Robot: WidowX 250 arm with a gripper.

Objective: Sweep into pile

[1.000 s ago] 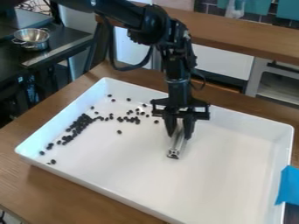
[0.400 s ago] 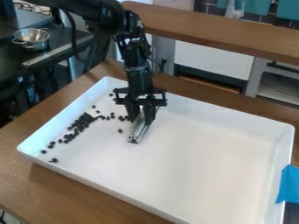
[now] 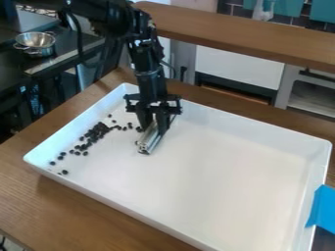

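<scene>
Beans [image 3: 98,130], small and dark, lie in a loose clump with scattered strays near the left wall of the white tray [image 3: 229,191] on the wooden worktop [image 3: 85,211]. The pincer [image 3: 154,128] grips a metal bar [image 3: 150,142] just beside the nearest ones.

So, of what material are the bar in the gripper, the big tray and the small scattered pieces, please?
The bar looks like bare metal, perhaps aluminium: silvery, with bright streaks. The tray seems smooth, glossy plastic, white with soft reflections, though enamel is possible. The small pieces are dark and rounded; they could be beans, but their material I cannot tell.
</scene>
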